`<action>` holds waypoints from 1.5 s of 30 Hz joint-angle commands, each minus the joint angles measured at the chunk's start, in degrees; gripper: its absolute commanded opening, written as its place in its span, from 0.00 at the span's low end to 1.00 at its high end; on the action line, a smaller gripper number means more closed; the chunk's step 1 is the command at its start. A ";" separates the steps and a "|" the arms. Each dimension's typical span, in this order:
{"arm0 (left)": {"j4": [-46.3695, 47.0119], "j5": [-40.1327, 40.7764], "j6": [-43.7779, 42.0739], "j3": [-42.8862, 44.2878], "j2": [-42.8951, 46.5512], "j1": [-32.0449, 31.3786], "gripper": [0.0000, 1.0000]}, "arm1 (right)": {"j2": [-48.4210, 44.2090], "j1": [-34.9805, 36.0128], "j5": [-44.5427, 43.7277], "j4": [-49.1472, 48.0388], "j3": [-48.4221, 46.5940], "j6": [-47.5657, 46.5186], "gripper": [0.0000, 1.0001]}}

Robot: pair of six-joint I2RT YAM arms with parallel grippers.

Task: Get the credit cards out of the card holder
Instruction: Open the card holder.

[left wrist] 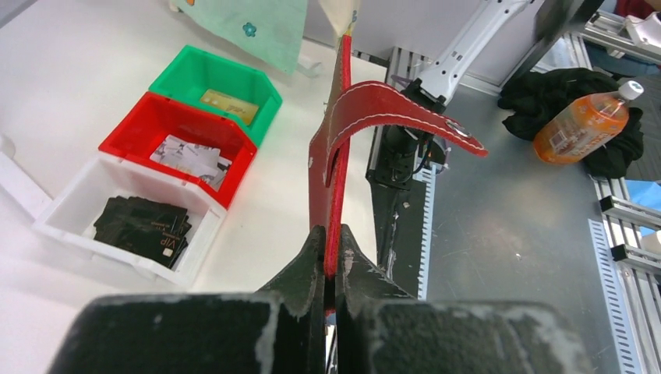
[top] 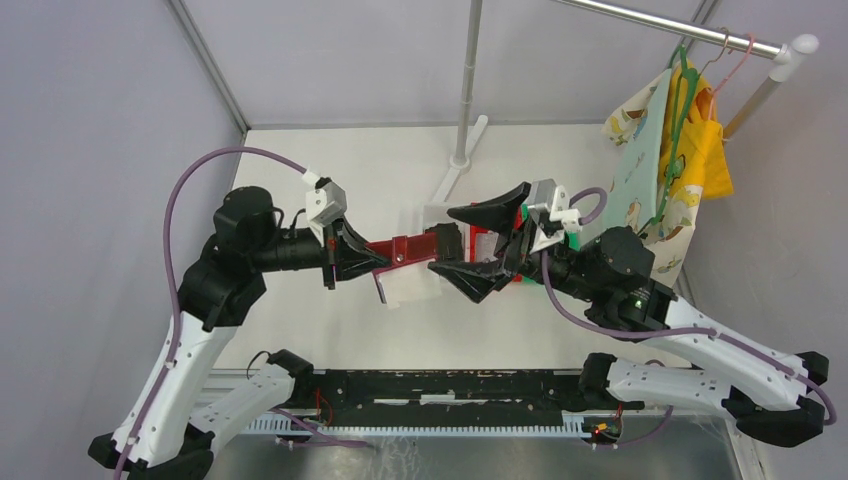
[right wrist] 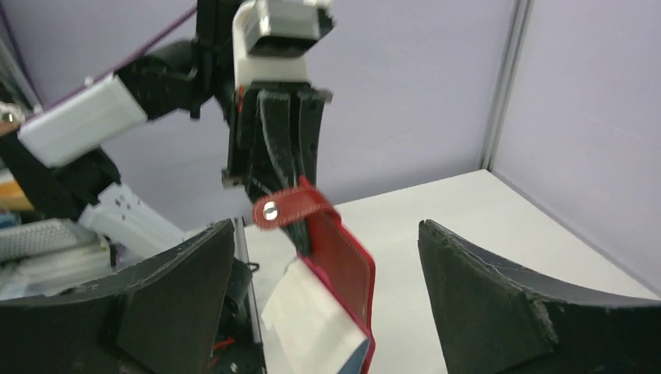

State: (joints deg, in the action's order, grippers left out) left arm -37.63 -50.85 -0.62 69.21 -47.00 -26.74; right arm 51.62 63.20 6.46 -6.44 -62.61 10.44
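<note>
Above the table's middle: card holder [top: 405,248], lifted off the surface between the two arms.
Left gripper [left wrist: 334,249]: clamped tight on one edge of the card holder, red leather pinched between its fingers.
Right gripper [right wrist: 327,226]: fingers spread wide, facing the holder's other end; whether they touch it is unclear.
Snap tab [left wrist: 413,117]: undone, curling off to one side.
White bin [left wrist: 54,226]: dark cards [left wrist: 144,226] piled inside.
Red bin [left wrist: 140,117]: silvery-grey cards [left wrist: 187,156] inside.
Green bin [left wrist: 265,117]: one golden-tan card [left wrist: 228,105].
Bins: side by side in a row on the table.
</note>
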 commanded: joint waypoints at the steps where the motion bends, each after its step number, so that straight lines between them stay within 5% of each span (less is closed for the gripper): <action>1: 2.08 -5.49 0.43 5.14 -1.20 0.00 0.02 | -3.50 -0.77 10.53 0.42 4.43 -6.23 0.98; 10: 2.20 -8.86 4.38 8.69 -3.12 0.00 0.02 | -3.54 -2.53 16.39 1.12 5.71 -6.63 0.98; 15: 1.47 -9.75 4.50 11.32 -3.27 0.00 0.02 | -2.35 -3.83 16.28 10.45 3.27 -13.23 0.98; 31: -0.81 -15.31 7.40 14.52 -4.84 -0.06 0.02 | -3.00 -6.25 22.56 7.65 10.76 -17.99 0.94; 36: -0.80 -15.67 8.28 15.20 -4.68 0.02 0.02 | -2.04 -6.40 24.74 3.71 10.62 -17.65 0.84; 41: -0.86 -15.76 8.87 15.55 -4.81 -0.04 0.02 | -2.11 -6.42 27.10 1.24 11.54 -18.74 0.59; 45: -0.91 -15.86 9.42 15.78 -4.95 0.02 0.02 | -2.11 -6.52 26.75 0.69 11.16 -18.62 0.55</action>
State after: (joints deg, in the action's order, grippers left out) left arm -40.21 -64.71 4.97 82.67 -52.14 -26.74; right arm 49.87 56.93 31.77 -1.32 -51.00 -7.62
